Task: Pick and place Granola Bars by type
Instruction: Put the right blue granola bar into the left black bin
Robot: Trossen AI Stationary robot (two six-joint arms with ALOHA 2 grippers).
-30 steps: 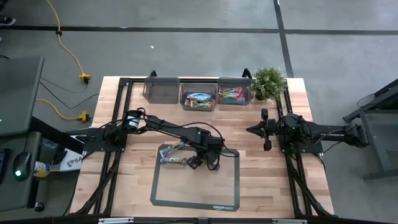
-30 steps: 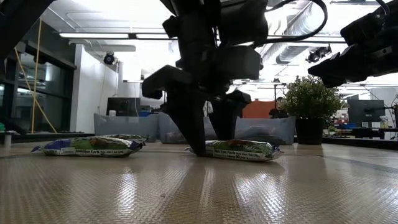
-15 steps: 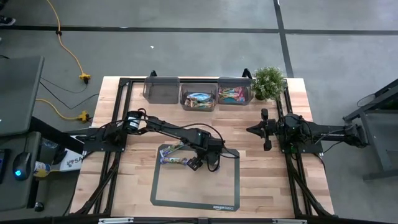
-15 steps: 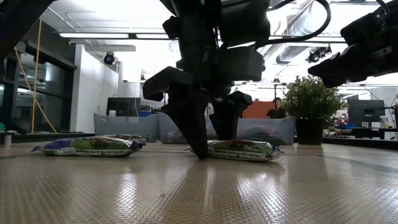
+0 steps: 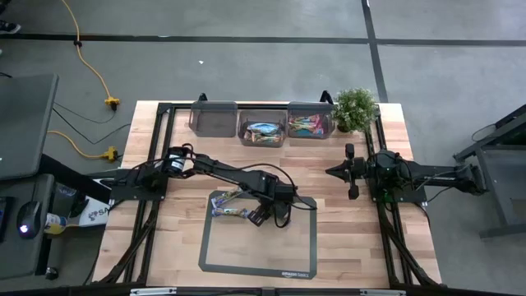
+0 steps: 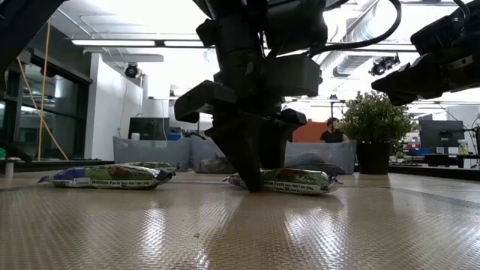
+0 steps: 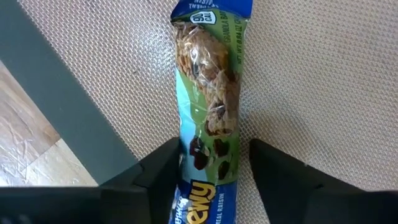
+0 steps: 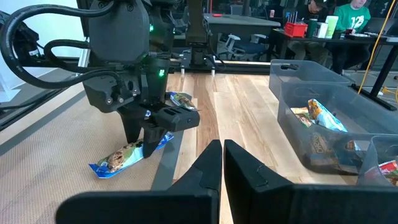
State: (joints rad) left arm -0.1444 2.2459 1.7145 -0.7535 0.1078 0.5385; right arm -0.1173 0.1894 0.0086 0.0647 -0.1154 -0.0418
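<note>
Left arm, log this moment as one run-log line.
left hand: fingers straddling green granola bar on mat, not yet clamped | right hand: shut, parked off mat | second bar: waiting

Green-and-blue granola bar wrapper (image 7: 208, 112), tan woven mat (image 7: 311, 81), pale wood table (image 5: 345, 247)

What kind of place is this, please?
Probably a robotics lab in an open office: a wooden table with two robot arms, ceiling ducts overhead, and people at desks with monitors behind.
</note>
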